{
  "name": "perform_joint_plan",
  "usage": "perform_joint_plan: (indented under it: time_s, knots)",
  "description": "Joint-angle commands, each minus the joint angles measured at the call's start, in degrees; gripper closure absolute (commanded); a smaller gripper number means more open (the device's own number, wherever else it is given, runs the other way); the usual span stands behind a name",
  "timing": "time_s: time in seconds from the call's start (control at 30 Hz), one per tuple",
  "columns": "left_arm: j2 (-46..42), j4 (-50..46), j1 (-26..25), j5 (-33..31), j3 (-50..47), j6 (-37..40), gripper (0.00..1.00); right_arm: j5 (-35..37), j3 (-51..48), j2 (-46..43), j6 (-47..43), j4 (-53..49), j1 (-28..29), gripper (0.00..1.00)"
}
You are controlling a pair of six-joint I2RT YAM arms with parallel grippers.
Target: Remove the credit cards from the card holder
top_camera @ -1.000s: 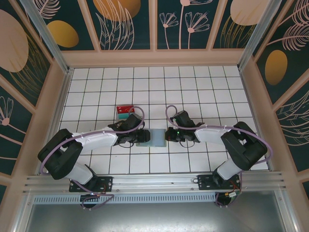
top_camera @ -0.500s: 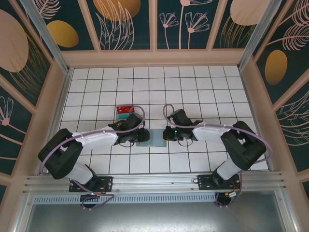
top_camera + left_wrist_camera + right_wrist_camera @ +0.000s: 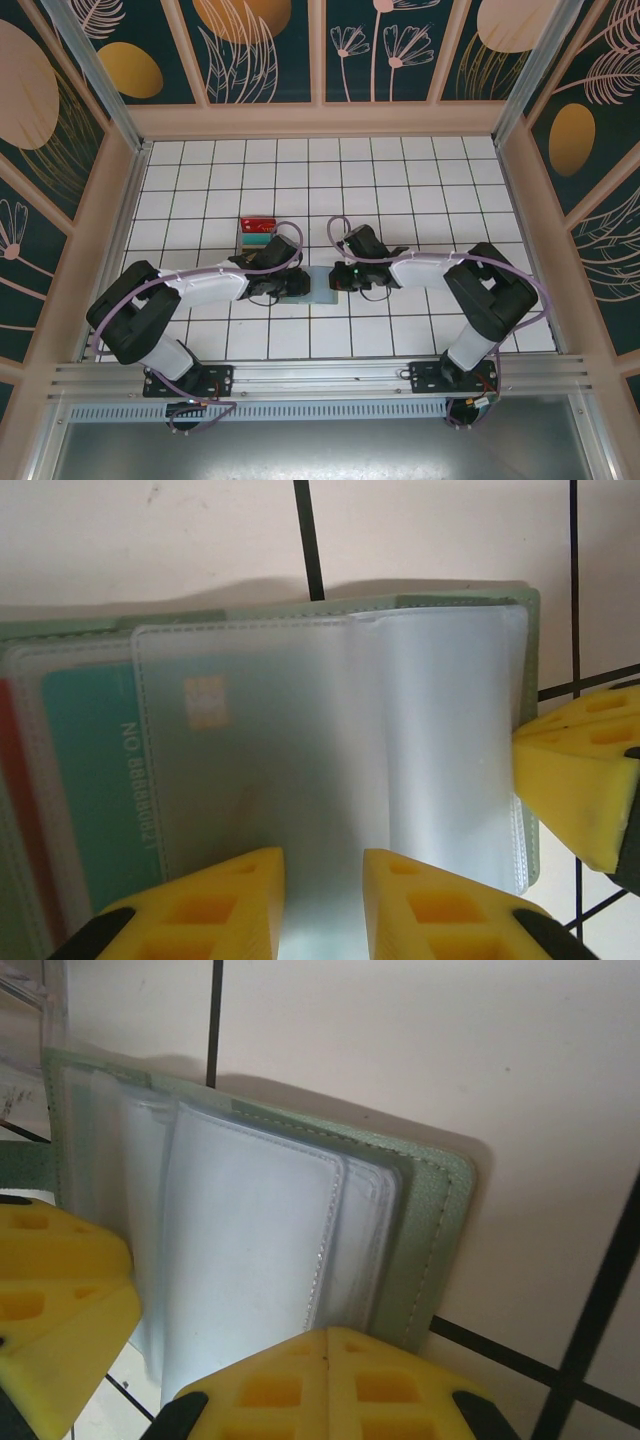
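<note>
Credit cards (image 3: pixel 90 780) sit inside the card holder (image 3: pixel 322 285) on the table (image 3: pixel 400 180).

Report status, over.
Left tool narrowly open over frosted sleeve. Right tool shut at edge of card holder. Teal credit card inside sleeve, not out.

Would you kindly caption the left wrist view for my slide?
Left claw straddling a frosted sleeve of the open card holder, teal card inside.

Grey-green card holder (image 3: pixel 470 592) lies open, frosted sleeves up, teal credit card (image 3: pixel 90 780) inside.
</note>
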Motion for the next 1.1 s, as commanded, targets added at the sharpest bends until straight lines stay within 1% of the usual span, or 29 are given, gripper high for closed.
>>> perform_joint_plan:
  time_s: [0.0, 0.33, 0.57, 0.6, 0.63, 0.77, 0.93, 1.07]
  knots:
    - [1.1, 0.7, -0.2, 1.4, -0.3, -0.3, 0.72, -1.0, 1.4, 1.4, -1.6, -1.2, 0.9, 1.0]
    - [1.3, 0.9, -0.2, 1.9, -0.4, -0.3, 0.71, -3.2, 3.6, -0.7, -2.1, -0.1, 1.2, 1.0]
    - [1.3, 0.9, -0.2, 2.0, -0.4, -0.4, 0.71, -2.5, 3.4, -2.7, -2.1, -0.3, 1.2, 1.0]
    - [1.2, 0.8, -0.2, 1.8, -0.3, -0.4, 0.71, -2.0, 3.3, -3.0, -2.1, -0.7, 1.2, 0.98]
    - [0.9, 0.5, -0.2, 1.6, -0.2, -0.4, 0.71, -1.1, 3.2, -3.2, -2.1, -1.5, 1.2, 0.97]
    - [-1.8, -1.6, -0.2, -1.1, 0.0, -0.4, 0.7, 1.6, 2.0, -3.8, -2.2, -3.7, 0.9, 0.97]
    - [-6.2, -4.8, 0.0, -6.2, -0.8, -0.9, 0.66, 2.9, -0.7, -4.2, -1.8, -4.0, 0.3, 0.95]
    - [-8.4, -4.3, 0.9, -7.2, -3.0, -2.5, 0.62, 3.8, -1.7, -4.2, -1.9, -4.3, 0.1, 0.95]
